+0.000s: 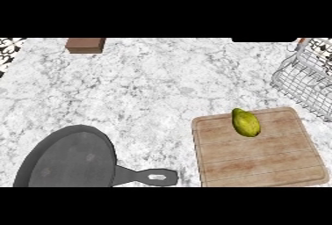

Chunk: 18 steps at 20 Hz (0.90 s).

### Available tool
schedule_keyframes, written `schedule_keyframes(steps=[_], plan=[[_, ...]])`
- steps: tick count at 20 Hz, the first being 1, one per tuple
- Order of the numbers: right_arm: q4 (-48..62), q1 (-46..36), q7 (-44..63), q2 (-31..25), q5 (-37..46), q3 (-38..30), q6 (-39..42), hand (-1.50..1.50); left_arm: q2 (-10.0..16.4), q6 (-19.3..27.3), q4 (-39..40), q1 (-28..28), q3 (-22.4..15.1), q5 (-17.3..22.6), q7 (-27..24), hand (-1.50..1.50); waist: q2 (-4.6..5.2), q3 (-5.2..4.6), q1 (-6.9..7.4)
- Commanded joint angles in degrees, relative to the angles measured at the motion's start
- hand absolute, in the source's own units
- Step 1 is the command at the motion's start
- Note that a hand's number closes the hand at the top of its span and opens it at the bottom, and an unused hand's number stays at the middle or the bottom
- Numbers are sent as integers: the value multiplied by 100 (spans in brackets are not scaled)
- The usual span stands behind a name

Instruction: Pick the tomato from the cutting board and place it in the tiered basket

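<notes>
Okay, nearest the robot's edge: a dark grey round cast-iron skillet (71, 160) at the left, its handle pointing right toward the pale wooden cutting board (259, 158). The two are near but apart.

Neither the left hand nor the right hand shows in the head view, so I can't tell whether they're released or clenched. Nothing on the counter is being grasped.

Task's thing: what sits on the board is a yellow-green oval fruit (246, 122), not a red tomato by the look of it. It lies on the board's far half, slightly left of centre, long axis running roughly away from the robot.

Beyond the board to the right is the white wire tiered basket (303, 77), partly cut by the view's edge and close to the board's far right corner. Far left, a small brown block (85, 45) sits on the white marbled counter (149, 83), well out of the way.

Step in hand, I'd say: the reach, not yet begun. The right hand is the closer side. Come down from above with fingers across the fruit's narrow width, as it looks likely to roll sideways. Lift clear of the wire rim before moving right.
</notes>
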Motion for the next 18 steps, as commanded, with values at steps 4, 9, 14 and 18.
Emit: schedule_keyframes(steps=[4, 9, 14, 18], plan=[[472, -216, -39, 236, 354, 425, -113, 150, -144, -221, -330, -1747, 465, -253, -198, 0, 61, -26, 44], [950, -348, -191, 495, 551, 620, -231, 150, -31, -246, -251, -1796, 451, -175, -286, 0, 62, -24, 129], [1274, -659, -288, 1517, -131, 343, -606, -150, 65, -126, -348, -1851, 452, -37, -186, 0, 22, 9, -1], [1612, -972, -465, 1916, -475, 118, -707, -150, 74, -69, -187, -1811, 389, 11, -271, 0, 12, 1, 41]])
